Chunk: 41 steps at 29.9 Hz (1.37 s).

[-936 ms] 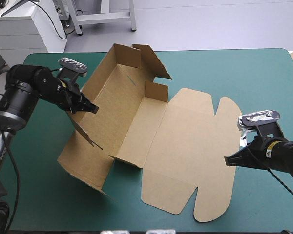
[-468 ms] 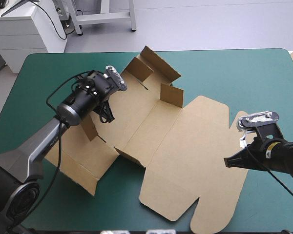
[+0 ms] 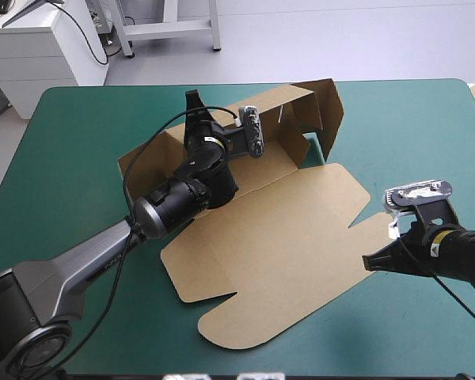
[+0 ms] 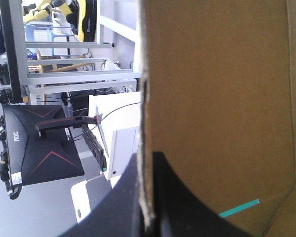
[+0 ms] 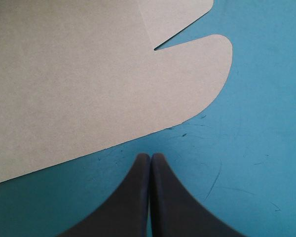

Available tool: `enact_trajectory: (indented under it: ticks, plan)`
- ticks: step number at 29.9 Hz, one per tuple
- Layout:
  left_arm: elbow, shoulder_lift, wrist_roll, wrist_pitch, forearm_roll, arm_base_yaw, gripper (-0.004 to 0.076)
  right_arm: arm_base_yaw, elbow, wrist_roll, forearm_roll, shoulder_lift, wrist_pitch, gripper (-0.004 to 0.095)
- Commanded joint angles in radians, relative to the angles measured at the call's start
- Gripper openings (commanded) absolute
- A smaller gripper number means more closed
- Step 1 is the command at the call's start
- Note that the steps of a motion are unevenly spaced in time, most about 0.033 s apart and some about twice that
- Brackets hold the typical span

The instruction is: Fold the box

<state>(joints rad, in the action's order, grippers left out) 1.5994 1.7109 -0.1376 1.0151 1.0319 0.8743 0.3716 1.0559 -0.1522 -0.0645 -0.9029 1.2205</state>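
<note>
Box (image 3: 285,229) wall sits betw. left gripper (image 4: 146,165) fingers (image 4: 172,215), wrist view only.

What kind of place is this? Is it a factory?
More likely a robot lab or test bench: two robot arms work at a teal-green table, the left gripper pinching a wall of a brown box, the right gripper shut beside it.

The box (image 3: 285,229) is matt brown board, fibrous at its cut edge; the teal-green cover (image 3: 79,134) is smooth, finely scratched.
</note>
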Motion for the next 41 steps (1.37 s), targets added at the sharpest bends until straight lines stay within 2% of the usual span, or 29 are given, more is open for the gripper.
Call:
enact_trajectory:
  ticks: [1, 9, 16, 28, 31, 37, 41]
  plan:
    - [0.002, -0.056, 0.076, -0.039, 0.146, 0.006, -0.0008, -0.006, 0.025, 0.001, -0.009, 0.013, -0.052, -0.0021]
    - [-0.215, -0.086, 0.216, -0.078, 0.375, 0.014, -0.0008, -0.006, 0.025, 0.001, -0.009, 0.013, -0.104, -0.0021]
    - [-0.318, -0.086, 0.454, -0.074, 0.633, 0.014, -0.0008, -0.006, 0.025, -0.006, -0.017, 0.013, -0.104, -0.0019]
    - [-0.318, -0.086, 0.466, -0.027, 0.556, 0.014, -0.0008, -0.006, 0.025, -0.029, -0.017, 0.013, -0.104, -0.0019]
    - [-0.318, -0.088, 0.538, -0.025, 0.574, 0.028, -0.0008, -0.006, 0.025, -0.029, -0.019, 0.013, -0.104, -0.0019]
    - [-0.347, -0.156, 0.608, -0.083, 0.609, 0.089, -0.0008, -0.006, 0.025, -0.031, -0.019, 0.013, -0.105, -0.0019]
    - [-0.468, -0.257, 0.645, -0.119, 0.688, 0.151, -0.0008, -0.006, 0.025, -0.043, -0.019, 0.013, -0.107, -0.0019]
